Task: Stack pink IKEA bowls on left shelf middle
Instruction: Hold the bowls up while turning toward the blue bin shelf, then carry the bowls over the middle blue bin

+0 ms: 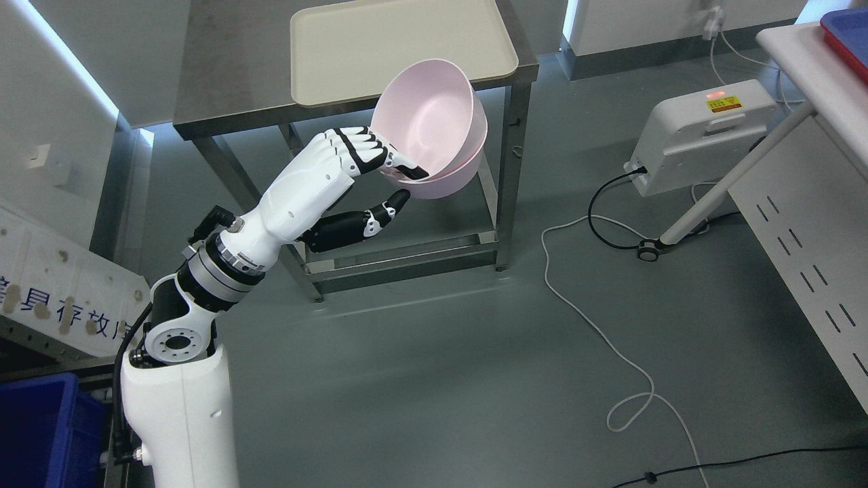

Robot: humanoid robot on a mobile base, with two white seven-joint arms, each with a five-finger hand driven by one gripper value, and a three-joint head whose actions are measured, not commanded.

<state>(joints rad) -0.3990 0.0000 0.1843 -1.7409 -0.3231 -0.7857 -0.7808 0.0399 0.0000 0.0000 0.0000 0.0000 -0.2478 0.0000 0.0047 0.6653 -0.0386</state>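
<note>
While the left hand (pixel 380 177) reaches up from the lower left of the head view, its fingers (pixel 400 165) are hooked over the near rim of the pink bowls (pixel 434 129) and its thumb (pixel 390 203) presses up from below, so the hand is closed on the pair; two bowls appear nested, one inside the other, with a double rim showing at the lower right edge; they are held in the air, tilted so the open mouth faces up and toward the camera, in front of the steel table (pixel 224 81) and below the cream tray (pixel 352 47) that lies on its top; the bowls lie up and to the right of the wrist, out beyond the fingertips, and are carried by the near rim alone, so their weight hangs on the far side of the grip; no shelf can be picked out with certainty, so which way the stack must travel cannot be told; the right hand is out of sight; a white cable (pixel 597 325) trails over the floor to the right, well apart from the arm
</note>
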